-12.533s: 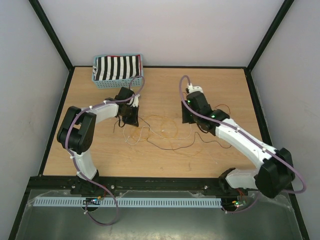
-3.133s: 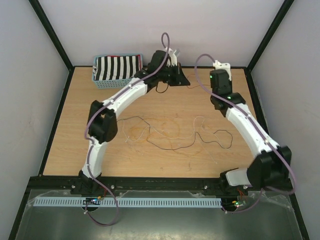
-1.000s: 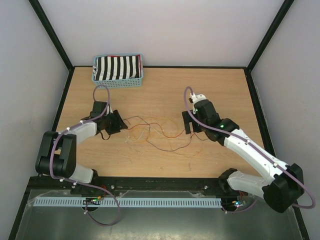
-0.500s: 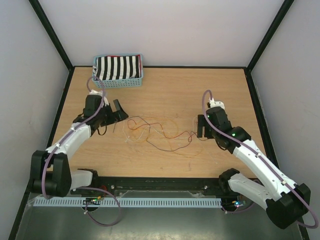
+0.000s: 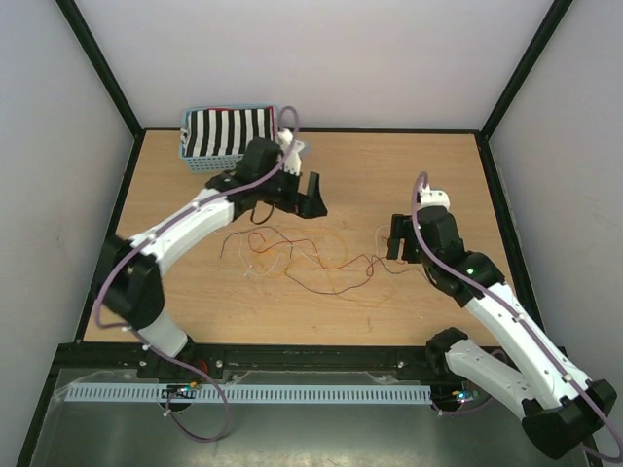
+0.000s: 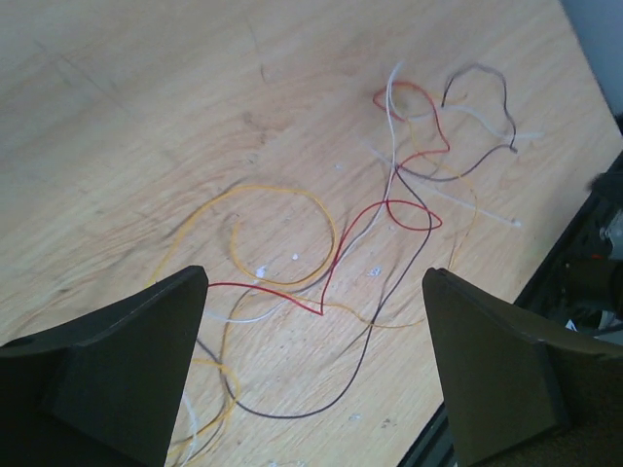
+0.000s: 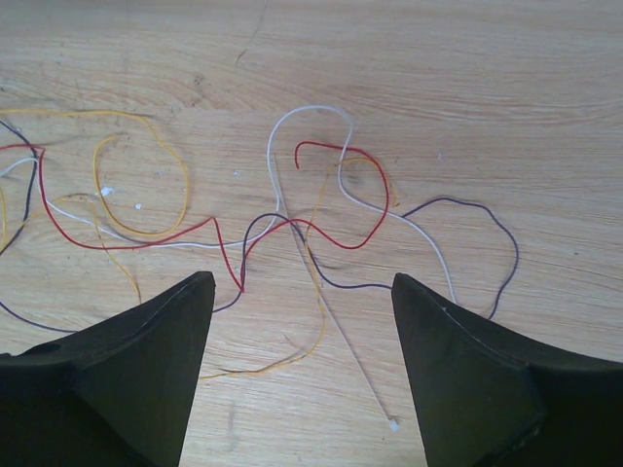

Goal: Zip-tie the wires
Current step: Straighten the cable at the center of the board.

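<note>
I'm seeing the tangle of hair-thin orange, red, black and pale wires [image 5: 313, 265] lying loose at the middle of the light wooden tabletop [image 5: 389, 165]. My left gripper [image 5: 310, 195] is hovering at its 12 o'clock, jaws spread wide, gripping nothing. My right gripper [image 5: 399, 238], at 3 o'clock, is likewise gaping and empty.

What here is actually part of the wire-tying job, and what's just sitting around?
For the job: the wires; a thin pale strip among them, probably the zip tie; the left hand and right hand, both open.
Just lying about: the blue basket; the striped cloth inside it.
</note>
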Motion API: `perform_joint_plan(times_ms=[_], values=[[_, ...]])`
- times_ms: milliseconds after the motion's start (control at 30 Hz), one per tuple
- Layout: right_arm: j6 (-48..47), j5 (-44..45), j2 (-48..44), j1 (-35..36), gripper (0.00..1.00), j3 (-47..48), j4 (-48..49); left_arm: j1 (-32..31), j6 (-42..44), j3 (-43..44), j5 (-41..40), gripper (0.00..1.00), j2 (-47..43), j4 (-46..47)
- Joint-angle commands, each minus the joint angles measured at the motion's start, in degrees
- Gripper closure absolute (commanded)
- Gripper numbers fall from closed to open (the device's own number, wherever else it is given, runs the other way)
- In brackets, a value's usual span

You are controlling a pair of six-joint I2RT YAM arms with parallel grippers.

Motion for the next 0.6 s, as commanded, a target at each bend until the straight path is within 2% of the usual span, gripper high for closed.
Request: perform_joint_plan(times_ms=[0, 100, 233, 433, 567], values=[[-1.7, 4.1, -5.2, -0.3, 0.17, 1.2, 1.4, -1.5, 0.3, 4.5, 5.6, 0.08, 8.7, -6.5], [-2.1, 7.2, -9.1, -0.2, 0.17, 1.0, 1.7, -4.1, 2.6, 7.6, 8.2, 0.10, 12.4, -6.3], [-2.0, 11.9, -15.6, -0.2, 0.17, 0.3, 4.0, -8.7, 11.0, 10.1, 14.2, 0.11, 14.7, -3.7], [1.8, 19.4, -24.9, -0.2, 0.17, 0.4, 5.8, -12.9, 22.3, 11.0, 30.5, 0.10, 17.9, 2.3], [4.7, 22.3, -29.6, -0.2, 0.17, 1.4, 7.2, -16.2, 33.5, 12.2, 37.3, 0.09, 21.7, 3.4]])
